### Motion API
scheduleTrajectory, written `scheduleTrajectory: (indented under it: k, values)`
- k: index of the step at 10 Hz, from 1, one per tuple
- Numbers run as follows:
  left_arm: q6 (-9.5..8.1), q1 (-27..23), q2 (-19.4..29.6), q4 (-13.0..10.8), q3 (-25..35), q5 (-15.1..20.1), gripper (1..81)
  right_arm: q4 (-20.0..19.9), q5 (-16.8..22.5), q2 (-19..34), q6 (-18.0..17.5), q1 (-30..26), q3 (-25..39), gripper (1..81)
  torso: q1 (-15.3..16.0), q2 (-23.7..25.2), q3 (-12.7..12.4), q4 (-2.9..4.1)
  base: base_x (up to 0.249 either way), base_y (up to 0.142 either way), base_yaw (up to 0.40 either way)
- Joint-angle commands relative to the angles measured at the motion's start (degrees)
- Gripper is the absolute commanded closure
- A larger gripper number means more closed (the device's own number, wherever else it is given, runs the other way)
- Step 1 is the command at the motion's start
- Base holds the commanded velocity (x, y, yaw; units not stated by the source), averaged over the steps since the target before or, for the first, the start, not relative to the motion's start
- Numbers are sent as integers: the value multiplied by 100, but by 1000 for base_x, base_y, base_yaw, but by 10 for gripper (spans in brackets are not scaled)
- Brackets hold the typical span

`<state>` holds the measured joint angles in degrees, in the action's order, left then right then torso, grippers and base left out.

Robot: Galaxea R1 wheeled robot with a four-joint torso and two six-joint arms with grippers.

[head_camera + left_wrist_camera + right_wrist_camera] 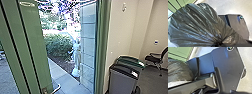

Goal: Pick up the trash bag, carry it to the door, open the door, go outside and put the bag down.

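Left gripper (218, 43) clamps one black plastic bag (193, 23), glossy, bulging, pleated toward its pinched neck; what the right gripper (201, 91) is doing, I cannot tell. At 11 o'clock, one green door (31, 40) stands open, its one metal handle (57, 89) curved; leafy shrubs (58, 43) lie beyond, toward 12. Two boxy bins, one gray (122, 78), one green-topped (130, 60), sit at 1 o'clock, one dark chair (153, 59) at 2.
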<state>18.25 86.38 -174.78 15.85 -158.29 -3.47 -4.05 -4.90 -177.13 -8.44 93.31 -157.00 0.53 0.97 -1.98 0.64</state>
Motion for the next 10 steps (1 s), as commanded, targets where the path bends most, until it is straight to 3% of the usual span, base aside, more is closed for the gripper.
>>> scheduleTrajectory:
  k: [1,10]
  values:
    - [56,-337,-5,-64,9,286,811,36,323,-27,35,-220,4,10,0,0,0,0,92,0,0]
    - [56,-345,13,-55,9,295,811,36,323,-53,35,-228,4,10,0,-2,0,0,0,0,0]
